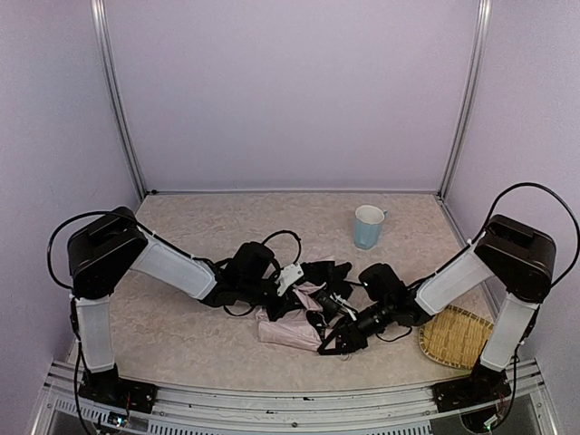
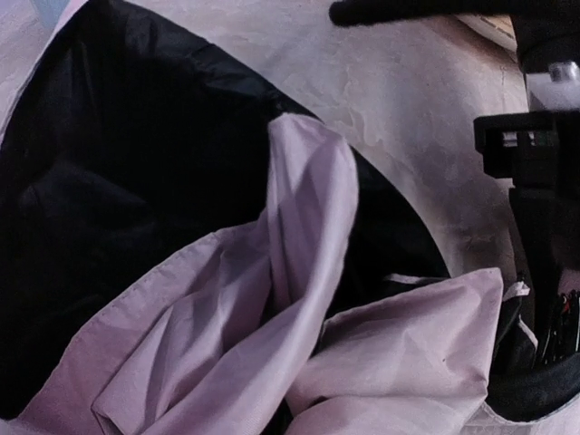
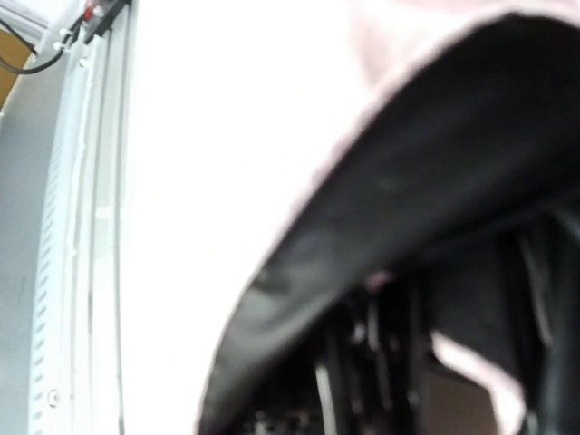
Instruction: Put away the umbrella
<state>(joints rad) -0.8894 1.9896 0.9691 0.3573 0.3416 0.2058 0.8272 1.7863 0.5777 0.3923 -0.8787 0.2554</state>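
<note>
The umbrella (image 1: 290,328) is lying crumpled on the table, nearer the arm bases than the cup (image 1: 368,227). The left gripper and, farther from the cup, the right gripper are sitting among its folds. I cannot tell whether either pair of jaws is clenched. The loose fabric is probably threatening to snag or slip free.

No readable text, no labels, brands, numbers or signs legible in any view
</note>
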